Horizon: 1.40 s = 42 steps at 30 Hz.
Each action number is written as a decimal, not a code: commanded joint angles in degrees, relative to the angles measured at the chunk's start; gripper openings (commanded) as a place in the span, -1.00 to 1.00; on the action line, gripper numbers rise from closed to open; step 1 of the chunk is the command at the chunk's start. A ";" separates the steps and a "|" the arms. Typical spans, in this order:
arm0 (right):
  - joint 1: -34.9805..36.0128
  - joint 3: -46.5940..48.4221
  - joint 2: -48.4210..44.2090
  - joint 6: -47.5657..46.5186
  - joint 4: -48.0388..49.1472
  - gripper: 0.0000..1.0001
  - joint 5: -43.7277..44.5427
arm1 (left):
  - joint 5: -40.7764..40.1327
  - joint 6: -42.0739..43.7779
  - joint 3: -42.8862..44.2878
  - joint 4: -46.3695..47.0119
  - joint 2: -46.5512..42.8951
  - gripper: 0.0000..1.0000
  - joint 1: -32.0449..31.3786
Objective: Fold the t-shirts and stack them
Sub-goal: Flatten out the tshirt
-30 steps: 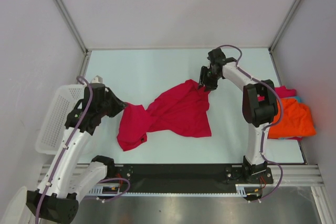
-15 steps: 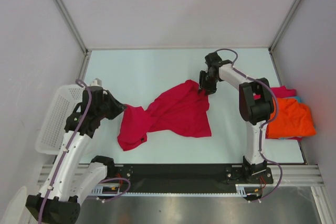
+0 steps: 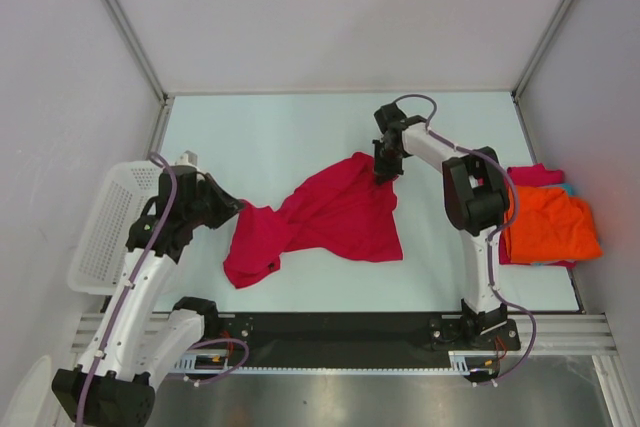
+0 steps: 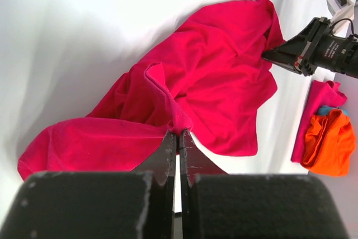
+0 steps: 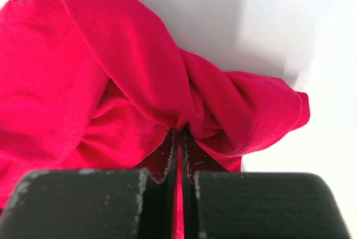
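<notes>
Top external view: the crimson t-shirt lay crumpled at centre, my left gripper and right gripper each clamped on its edges. This looked like the spreading step; next I needed to pull it flat.

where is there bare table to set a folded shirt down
Widest bare patch: the far strip of table between the back wall and the red t-shirt. A narrower strip lies between that shirt and the near rail. Crowded: the middle under the shirt, and the right edge, taken by the orange-topped stack.
</notes>
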 commanded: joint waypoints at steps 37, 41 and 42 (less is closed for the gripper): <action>0.74 17.03 -48.23 -6.57 -7.95 -1.00 38.25 | -18.72 8.87 49.73 -21.87 -2.68 -1.00 3.19; 1.09 20.64 -51.93 -7.10 -8.74 -1.00 39.85 | -23.67 8.26 52.73 -22.75 -6.20 -1.00 3.19; 1.09 21.95 -52.02 -7.10 -9.26 -1.00 39.85 | -23.94 8.00 52.82 -22.92 -6.72 -1.00 3.19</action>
